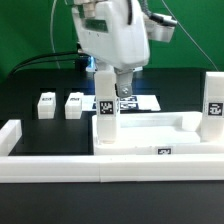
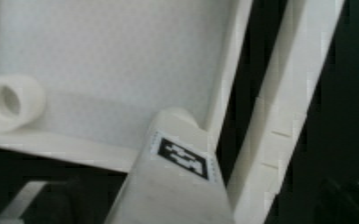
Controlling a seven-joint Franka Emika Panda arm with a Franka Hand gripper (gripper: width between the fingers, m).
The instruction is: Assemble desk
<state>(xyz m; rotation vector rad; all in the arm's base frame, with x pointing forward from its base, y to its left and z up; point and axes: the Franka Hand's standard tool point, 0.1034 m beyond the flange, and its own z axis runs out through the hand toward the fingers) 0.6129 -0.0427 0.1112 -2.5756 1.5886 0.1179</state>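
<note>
The white rimmed tabletop [image 1: 160, 127] lies flat behind the front border wall. One tagged leg [image 1: 105, 112] stands upright at its corner on the exterior view's left. My gripper [image 1: 113, 84] hangs straight over that leg's top, open, with the fingers either side of it and not pressing it. In the wrist view the same leg [image 2: 172, 165] rises between the jaws with a gap on each side, next to the tabletop's rim [image 2: 293, 100] and a round socket [image 2: 5, 104]. A second leg [image 1: 213, 106] stands upright at the panel's other end.
Two more tagged legs [image 1: 45, 105] [image 1: 73, 104] lie on the black table toward the exterior view's left. The long white border wall [image 1: 90, 166] runs along the front. The marker board [image 1: 140, 101] lies behind the tabletop, partly hidden by the arm.
</note>
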